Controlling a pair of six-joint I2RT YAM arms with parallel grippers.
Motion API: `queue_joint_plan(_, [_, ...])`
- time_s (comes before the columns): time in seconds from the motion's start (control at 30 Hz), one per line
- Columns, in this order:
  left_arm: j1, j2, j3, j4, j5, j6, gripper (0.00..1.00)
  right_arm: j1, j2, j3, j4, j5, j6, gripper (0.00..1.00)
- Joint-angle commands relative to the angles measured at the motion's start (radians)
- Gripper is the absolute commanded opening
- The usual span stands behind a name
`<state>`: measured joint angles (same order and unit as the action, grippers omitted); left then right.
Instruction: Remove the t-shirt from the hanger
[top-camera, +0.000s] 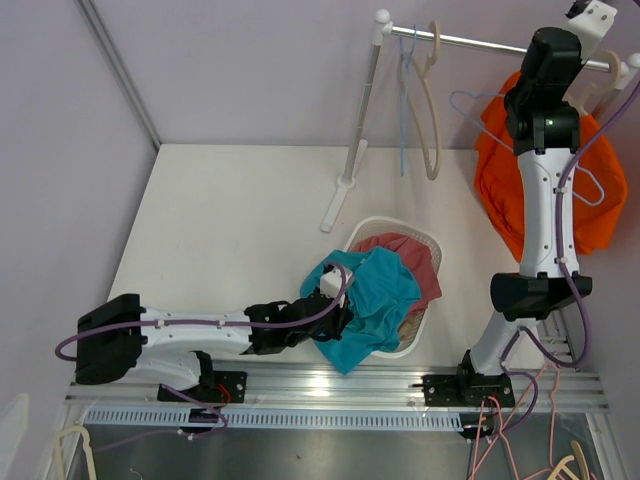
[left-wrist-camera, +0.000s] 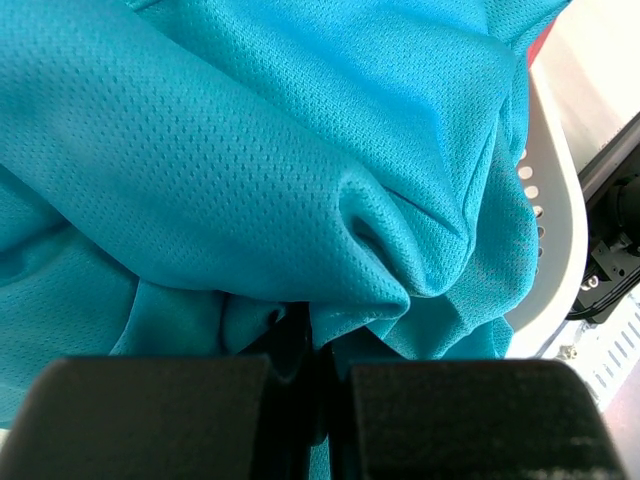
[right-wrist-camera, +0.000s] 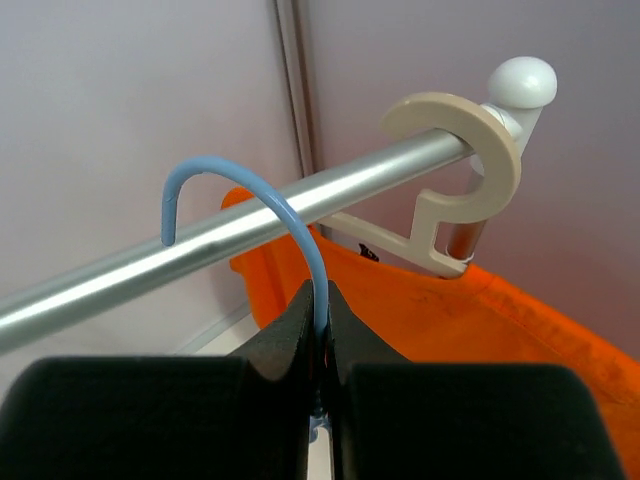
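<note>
A teal t-shirt (top-camera: 375, 300) lies bunched over the near rim of the white laundry basket (top-camera: 395, 225). My left gripper (top-camera: 325, 312) is at its left edge, shut on a fold of the teal fabric (left-wrist-camera: 250, 170). In the left wrist view the gripper (left-wrist-camera: 310, 340) has cloth pinched between its fingers. My right gripper (right-wrist-camera: 318, 320) is raised at the rail's (right-wrist-camera: 200, 250) far right end. It is shut on the neck of a light blue hanger (right-wrist-camera: 250, 185), whose hook is in front of the rail. In the top view this gripper (top-camera: 590, 15) is partly cut off by the frame edge.
An orange t-shirt (top-camera: 500, 170) hangs on a cream hanger (right-wrist-camera: 480, 130) just right of the held hook. A red garment (top-camera: 415, 255) lies in the basket. A blue hanger (top-camera: 404, 100) and a cream hanger (top-camera: 432, 110) hang at the rail's left end, by the white rack post (top-camera: 355, 150).
</note>
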<state>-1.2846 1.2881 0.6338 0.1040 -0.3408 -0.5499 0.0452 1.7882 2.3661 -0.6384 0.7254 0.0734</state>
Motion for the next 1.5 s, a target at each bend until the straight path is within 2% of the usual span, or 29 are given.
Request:
queue_joint_plan(0.0, [-0.007,-0.026,-0.003,0.0,-0.03,-0.004,0.03,0.01,0.059,0.093,0.065,0.115,-0.05,0.0])
queue_joint_plan(0.4, [-0.007,-0.015,-0.009,0.01,-0.027,0.027,0.04,0.065,0.255,0.182,0.227,0.281,-0.257,0.0])
queue_joint_plan(0.57, [-0.007,-0.003,-0.005,0.017,-0.015,0.031,0.04,0.068,0.27,0.153,0.198,0.31,-0.233,0.0])
queue_joint_plan(0.8, [-0.007,0.011,0.003,0.031,0.003,0.034,0.04,0.064,0.209,0.024,0.181,0.301,-0.182,0.0])
queue_joint_plan(0.97, [-0.007,0.011,0.009,0.028,0.013,0.038,0.03,0.07,0.136,-0.013,0.08,0.148,-0.078,0.0])
queue_joint_plan(1.1, [-0.007,0.011,0.014,0.023,0.017,0.038,0.03,0.07,0.062,-0.037,-0.022,-0.116,0.061,0.0])
queue_joint_plan(1.23, [-0.007,0.007,0.014,0.019,0.017,0.036,0.02,0.07,-0.01,-0.077,-0.069,-0.274,0.117,0.0])
queue_joint_plan(1.3, [-0.007,0.002,0.014,0.014,0.013,0.034,0.02,0.07,-0.019,-0.068,-0.111,-0.325,0.123,0.11])
queue_joint_plan(1.33, [-0.007,-0.001,0.01,0.013,0.011,0.033,0.02,0.07,-0.024,-0.065,-0.121,-0.346,0.127,0.2])
queue_joint_plan(1.37, [-0.007,-0.003,0.009,0.011,0.01,0.033,0.02,0.071,-0.026,-0.064,-0.13,-0.378,0.123,0.32])
queue_joint_plan(1.4, [-0.007,-0.007,0.006,0.011,0.008,0.033,0.02,0.071,-0.026,-0.059,-0.145,-0.391,0.121,0.56])
queue_joint_plan(1.47, [-0.007,-0.012,0.001,0.014,0.006,0.03,0.03,0.071,-0.033,-0.057,-0.158,-0.421,0.121,0.73])
